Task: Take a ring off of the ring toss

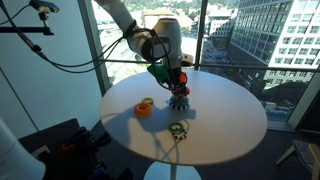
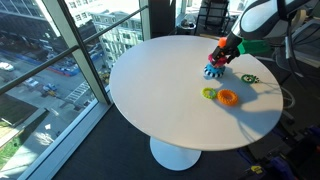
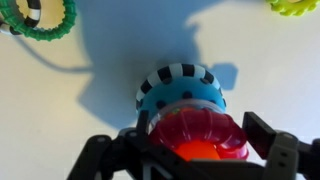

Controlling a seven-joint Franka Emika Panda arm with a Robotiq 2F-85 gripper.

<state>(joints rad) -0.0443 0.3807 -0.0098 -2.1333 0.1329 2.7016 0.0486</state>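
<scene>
The ring toss (image 3: 180,88) has a round teal-blue base with a black-and-white striped edge and stands on the white round table (image 1: 220,120). Its orange peg (image 3: 195,153) shows through the red ring (image 3: 195,128) that sits on it. My gripper (image 3: 197,140) is straight above the toy, with one finger against each side of the red ring. In both exterior views the gripper (image 1: 177,80) (image 2: 224,55) hangs over the ring toss (image 1: 180,99) (image 2: 214,71) and hides most of the peg.
An orange ring (image 1: 144,109) (image 2: 228,97) lies beside a small yellow-green piece (image 2: 209,93). A green ring (image 1: 178,129) (image 2: 248,78) (image 3: 40,18) lies near the table edge. Windows stand behind the table, and cables and gear lie on the floor.
</scene>
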